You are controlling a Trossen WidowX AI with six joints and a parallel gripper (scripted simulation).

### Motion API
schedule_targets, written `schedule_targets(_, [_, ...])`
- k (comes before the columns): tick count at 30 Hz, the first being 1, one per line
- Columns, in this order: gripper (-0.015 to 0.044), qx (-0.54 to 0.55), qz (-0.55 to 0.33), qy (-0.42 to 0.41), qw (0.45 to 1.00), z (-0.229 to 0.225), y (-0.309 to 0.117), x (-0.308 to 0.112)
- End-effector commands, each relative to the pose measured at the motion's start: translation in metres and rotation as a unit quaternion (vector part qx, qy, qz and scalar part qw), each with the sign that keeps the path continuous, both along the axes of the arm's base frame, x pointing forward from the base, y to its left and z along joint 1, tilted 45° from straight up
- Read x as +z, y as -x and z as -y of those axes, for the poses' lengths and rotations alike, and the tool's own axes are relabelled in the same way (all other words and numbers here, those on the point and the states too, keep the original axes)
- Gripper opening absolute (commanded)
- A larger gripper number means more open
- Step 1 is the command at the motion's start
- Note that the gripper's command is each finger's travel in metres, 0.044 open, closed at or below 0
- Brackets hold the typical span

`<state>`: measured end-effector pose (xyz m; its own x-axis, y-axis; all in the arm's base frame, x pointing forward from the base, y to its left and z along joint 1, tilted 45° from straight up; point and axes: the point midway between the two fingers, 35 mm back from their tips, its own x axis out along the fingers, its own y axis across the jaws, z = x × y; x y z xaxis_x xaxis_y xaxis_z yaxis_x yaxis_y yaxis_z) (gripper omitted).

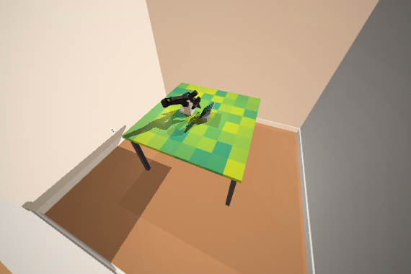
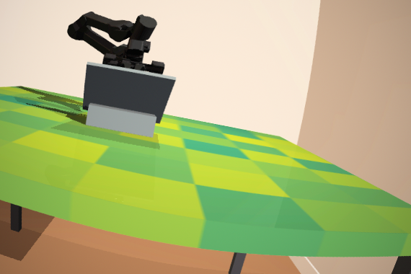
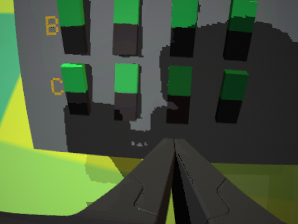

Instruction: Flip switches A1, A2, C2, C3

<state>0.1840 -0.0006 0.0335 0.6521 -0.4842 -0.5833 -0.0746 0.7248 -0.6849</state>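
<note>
The tilted dark switch panel [image 1: 207,112] [image 2: 126,89] [image 3: 115,142] stands on the table, its back toward the exterior camera. In the wrist view, switches C1 [image 3: 75,82], C2 [image 3: 126,82], C3 [image 3: 179,82] and C4 [image 3: 233,90] show green upper halves and dark lower halves. Row B shows above them; row A is out of view. Which ends are raised is hard to tell, partly from shadow. My gripper [image 3: 172,148] is shut and empty, its tips appearing just below C3 near the panel's lower edge. Panel contact cannot be told. The exterior view has the fingertips hidden behind the panel.
The panel rests on a light grey support [image 2: 120,120] on the green and yellow checkered table [image 1: 202,146] [image 2: 144,189]. The black arm [image 1: 174,101] [image 2: 97,39] reaches over from behind the panel in the exterior view. A shadow covers the panel's right and lower parts.
</note>
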Motion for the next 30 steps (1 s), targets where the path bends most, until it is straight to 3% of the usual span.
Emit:
schedule_targets(1, [0.0000, 0.008, 0.006, 0.006, 1.000, 0.014, -0.011, -0.010])
schedule_targets(30, [0.0000, 0.008, 0.008, 0.007, 1.000, 0.027, -0.027, -0.025])
